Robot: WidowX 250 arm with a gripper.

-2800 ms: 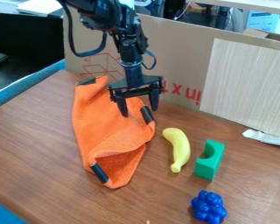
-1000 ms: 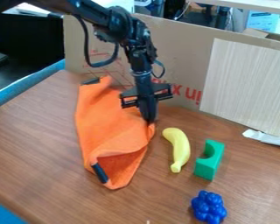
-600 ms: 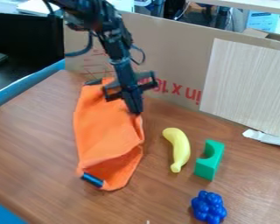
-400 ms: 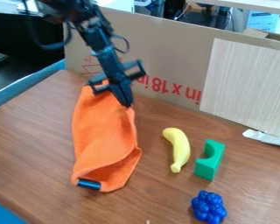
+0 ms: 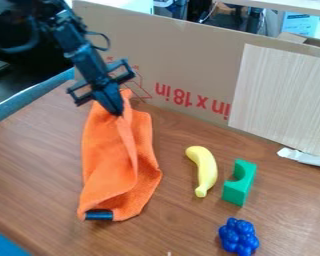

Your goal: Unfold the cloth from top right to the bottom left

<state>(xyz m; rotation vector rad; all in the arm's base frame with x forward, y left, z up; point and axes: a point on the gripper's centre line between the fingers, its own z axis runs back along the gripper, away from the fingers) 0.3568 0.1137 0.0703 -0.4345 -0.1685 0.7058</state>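
The gripper (image 5: 117,111) is at the cloth's upper end, left of the view's middle, shut on a bit of the orange cloth (image 5: 109,160). From its fingertips a raised ridge of fabric runs down the cloth's middle. The cloth lies lengthwise on the table, narrow and creased, with a fold across its lower part. A black clip-like piece (image 5: 99,215) shows at its lower left edge. The cloth's top corner lies partly behind the gripper.
Right of the cloth lie a yellow banana (image 5: 203,170), a green block (image 5: 239,183) with a curved notch, and a blue grape-like cluster (image 5: 239,237). A cardboard wall (image 5: 189,65) stands along the table's back edge (image 5: 166,111).
The gripper closed on the cloth's right corner and moved left and up with it. The cloth's right edge shifted left, a ridge formed, and the lower black piece turned and slid left.
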